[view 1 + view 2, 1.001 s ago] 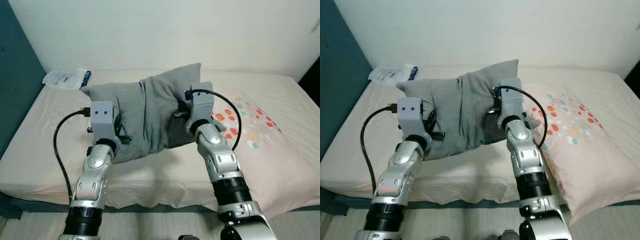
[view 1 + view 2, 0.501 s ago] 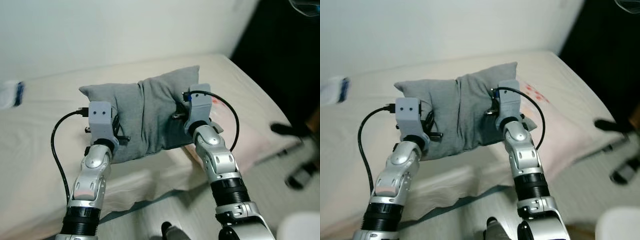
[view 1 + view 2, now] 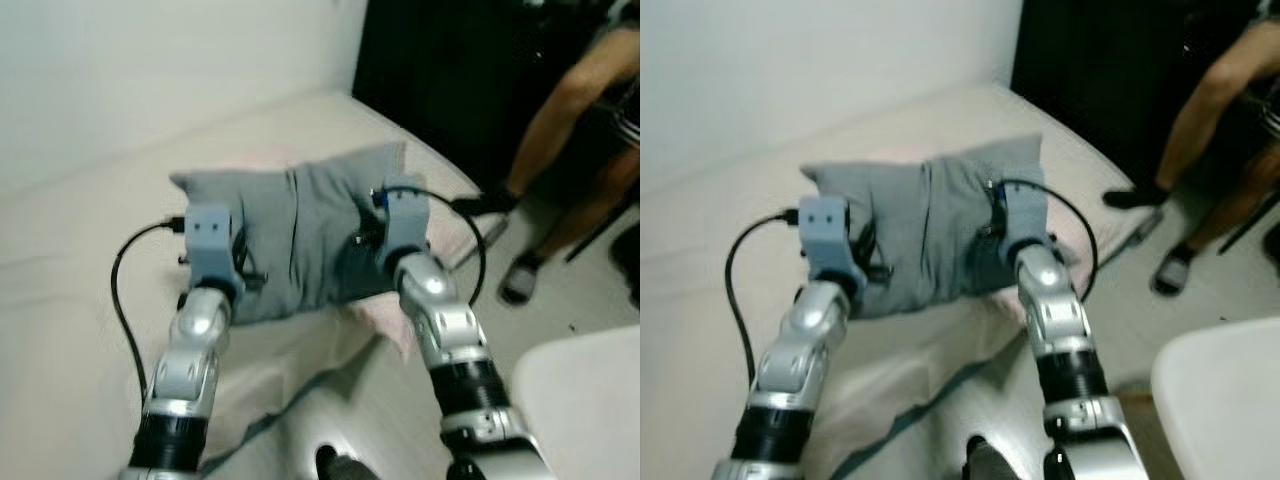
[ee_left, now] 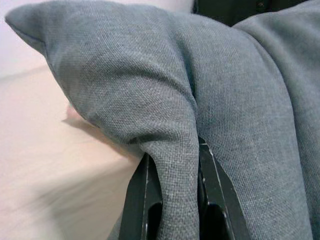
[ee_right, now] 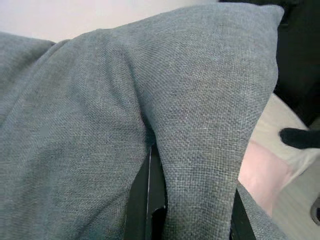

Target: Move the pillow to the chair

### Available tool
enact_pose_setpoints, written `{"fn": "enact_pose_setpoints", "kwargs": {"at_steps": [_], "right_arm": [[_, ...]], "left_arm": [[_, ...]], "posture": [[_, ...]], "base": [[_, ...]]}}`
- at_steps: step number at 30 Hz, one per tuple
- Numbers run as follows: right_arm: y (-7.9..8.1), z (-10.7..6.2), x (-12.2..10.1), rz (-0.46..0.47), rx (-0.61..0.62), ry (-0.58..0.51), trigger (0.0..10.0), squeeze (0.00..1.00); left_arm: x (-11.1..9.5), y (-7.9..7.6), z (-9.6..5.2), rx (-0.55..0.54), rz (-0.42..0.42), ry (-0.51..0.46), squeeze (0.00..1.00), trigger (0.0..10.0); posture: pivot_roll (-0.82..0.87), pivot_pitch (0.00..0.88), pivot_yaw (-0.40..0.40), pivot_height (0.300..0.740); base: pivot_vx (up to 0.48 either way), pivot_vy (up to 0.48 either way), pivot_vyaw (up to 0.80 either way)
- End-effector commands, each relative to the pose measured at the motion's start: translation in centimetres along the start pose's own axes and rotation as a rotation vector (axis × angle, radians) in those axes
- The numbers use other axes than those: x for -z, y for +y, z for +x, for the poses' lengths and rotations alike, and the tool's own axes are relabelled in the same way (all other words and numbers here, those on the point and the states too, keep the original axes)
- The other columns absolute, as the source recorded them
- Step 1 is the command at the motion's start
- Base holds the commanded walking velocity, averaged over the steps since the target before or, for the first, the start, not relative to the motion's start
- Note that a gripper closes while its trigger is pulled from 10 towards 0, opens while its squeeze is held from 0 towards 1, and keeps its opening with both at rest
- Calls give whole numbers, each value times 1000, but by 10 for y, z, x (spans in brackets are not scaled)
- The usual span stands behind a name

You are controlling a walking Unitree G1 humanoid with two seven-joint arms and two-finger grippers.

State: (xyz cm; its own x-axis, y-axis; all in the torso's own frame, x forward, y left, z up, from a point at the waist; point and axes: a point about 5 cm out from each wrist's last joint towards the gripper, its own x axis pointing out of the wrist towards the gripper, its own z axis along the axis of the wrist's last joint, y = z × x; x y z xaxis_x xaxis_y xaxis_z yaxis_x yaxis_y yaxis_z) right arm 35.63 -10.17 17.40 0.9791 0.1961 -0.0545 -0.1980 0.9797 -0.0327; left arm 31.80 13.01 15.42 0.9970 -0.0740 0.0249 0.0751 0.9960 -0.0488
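Swung to the right since a second ago, the head camera now takes in the bed's far corner and the dark area past it, while the grey pillow (image 3: 300, 235) sits between the two arms just as before; the package that lay at the head of the bed has left the picture; one grey pillow is held up above the cream bed (image 3: 70, 300), and one pale pink pillow (image 3: 385, 320) peeks out beneath it near the mattress edge. Left gripper (image 4: 175, 200) is clamped on a fold of the grey fabric, its black fingers (image 4: 137, 205) pinching the cloth from both sides; right gripper (image 5: 192, 210) likewise grips a fold at the pillow's other end. One person sits at the upper right, two bare legs (image 3: 570, 110) showing, a dark sock on one foot and a grey slipper (image 3: 515, 280) on the other; pale floor (image 3: 560, 300) lies open between bed corner and legs; one white rounded surface (image 3: 585, 405) fills the lower right; no writing is legible.
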Motion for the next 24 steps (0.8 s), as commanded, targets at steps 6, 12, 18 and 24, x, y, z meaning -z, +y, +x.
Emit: {"fn": "enact_pose_setpoints", "kwargs": {"at_steps": [6, 12, 18, 24], "right_arm": [[15, 1, 0, -7, -66, 0, 10000, 0], [12, 0, 0, -34, -44, 3, 10000, 0], [10, 1, -1, -28, -43, -7, 10000, 0], [7, 0, -4, -12, -21, -26, 10000, 0]], "left_arm": [[-4, -9, 0, 41, 15, -20, 0, 10000], [-3, -8, 0, 39, 20, -13, 0, 10000], [-3, -8, 0, 42, 18, -9, 0, 10000], [3, -10, -4, 67, 43, 11, 0, 10000]], "posture": [[0, 130, -36, 740], [3, 136, -34, 740], [7, 139, -29, 740], [14, 139, -1, 740]], "base": [[0, 0, -800], [0, 0, -800], [0, 0, -800], [0, 0, -800]]}}
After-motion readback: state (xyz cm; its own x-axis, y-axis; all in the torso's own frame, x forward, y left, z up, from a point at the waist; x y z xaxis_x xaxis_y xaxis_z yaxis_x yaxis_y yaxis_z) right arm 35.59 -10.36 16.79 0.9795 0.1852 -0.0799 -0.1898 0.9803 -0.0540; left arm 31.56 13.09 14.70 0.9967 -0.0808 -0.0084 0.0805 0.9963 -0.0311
